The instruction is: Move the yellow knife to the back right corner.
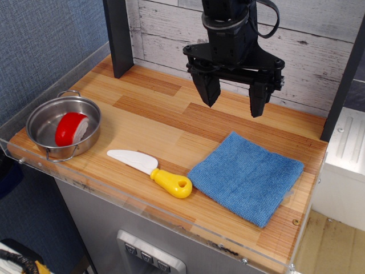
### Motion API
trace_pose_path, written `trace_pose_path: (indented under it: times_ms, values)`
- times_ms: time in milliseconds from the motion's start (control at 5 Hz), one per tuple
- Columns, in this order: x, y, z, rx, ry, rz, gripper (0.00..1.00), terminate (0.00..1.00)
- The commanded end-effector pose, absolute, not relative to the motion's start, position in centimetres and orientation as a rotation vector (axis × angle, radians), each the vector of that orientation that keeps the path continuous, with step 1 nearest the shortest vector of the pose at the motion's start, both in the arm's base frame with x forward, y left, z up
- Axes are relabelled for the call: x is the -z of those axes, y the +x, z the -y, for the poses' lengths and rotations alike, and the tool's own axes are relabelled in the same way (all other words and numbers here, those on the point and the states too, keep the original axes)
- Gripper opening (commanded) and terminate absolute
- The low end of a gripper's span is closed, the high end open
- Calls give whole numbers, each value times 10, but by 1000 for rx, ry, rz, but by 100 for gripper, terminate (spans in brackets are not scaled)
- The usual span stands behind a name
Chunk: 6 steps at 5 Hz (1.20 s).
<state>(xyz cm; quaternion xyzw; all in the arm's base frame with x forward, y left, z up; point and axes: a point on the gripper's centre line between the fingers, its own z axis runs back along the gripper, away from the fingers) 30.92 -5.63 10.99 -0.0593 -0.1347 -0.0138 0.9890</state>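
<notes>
1. Striped light-and-dark wood planks make up the desk (171,114); a clear raised lip runs along its front and right edges; whitewashed plank wall (165,34) closes the back, a blue textured wall the left.
2. Black robot arm hangs above the back middle; its jaws (232,98) stand wide apart, holding nothing, clear of the surface.
3. Blue cloth (248,177) lies flat at the front right, near the front edge.
4. The back right corner (305,123) is bare wood beside a dark upright post (342,80).
5. A steel pot (63,127) at the front left holds a red-and-white item.
6. The yellow knife (151,172) lies flat near the front edge, between pot and cloth; its long axis runs left to right, white blade toward the pot, handle just beside the cloth.
</notes>
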Motion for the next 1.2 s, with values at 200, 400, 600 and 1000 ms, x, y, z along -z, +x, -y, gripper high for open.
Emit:
trace_pose_path:
  times_ms: [200,400,600,1000]
  values:
    - [-118,312,43,-210,-101,262,100,0]
    - [-106,304,33,-403,-115,270,100,0]
    - [-98,286,22,-655,-112,290,100,0]
    - [-83,257,31,-1021,-114,235,100,0]
